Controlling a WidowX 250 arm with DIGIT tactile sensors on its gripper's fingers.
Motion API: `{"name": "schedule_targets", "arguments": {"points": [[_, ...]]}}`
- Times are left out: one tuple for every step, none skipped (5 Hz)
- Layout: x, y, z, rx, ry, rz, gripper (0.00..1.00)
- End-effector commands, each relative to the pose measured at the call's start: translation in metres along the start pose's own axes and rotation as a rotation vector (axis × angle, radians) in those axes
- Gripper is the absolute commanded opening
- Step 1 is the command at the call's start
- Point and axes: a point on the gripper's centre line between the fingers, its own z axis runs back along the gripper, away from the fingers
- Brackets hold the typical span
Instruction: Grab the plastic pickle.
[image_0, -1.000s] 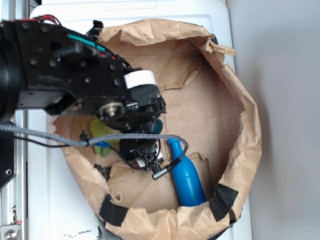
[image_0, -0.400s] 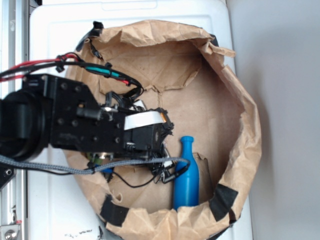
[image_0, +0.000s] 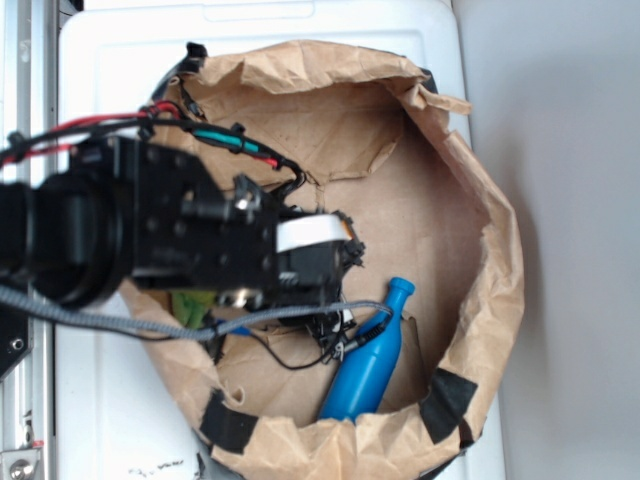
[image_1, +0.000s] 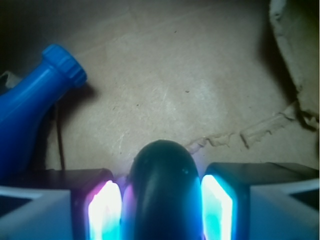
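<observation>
In the wrist view the hand (image_1: 161, 210) grips the pickle (image_1: 162, 192) between its lit pads, the bottle (image_1: 30, 107) lying apart at ten o'clock, so the grasp looks made and the next move calls for a steady lift out of the bag (image_0: 480, 250).

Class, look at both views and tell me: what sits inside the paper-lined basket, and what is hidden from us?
Inside the basket: a blue bottle, a yellow-green plush mostly hidden under the arm, and the pickle between the gripper fingers. The arm covers the floor beneath it.
</observation>
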Motion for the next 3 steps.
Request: {"name": "schedule_targets", "arguments": {"points": [[0.006, 0.000, 0.094, -0.057, -0.082, -0.176, 0.00], [0.010, 0.010, 0.120, -0.134, -0.052, -0.204, 0.00], [0.008, 0.011, 0.118, -0.085, -0.064, -0.240, 0.00]]}}
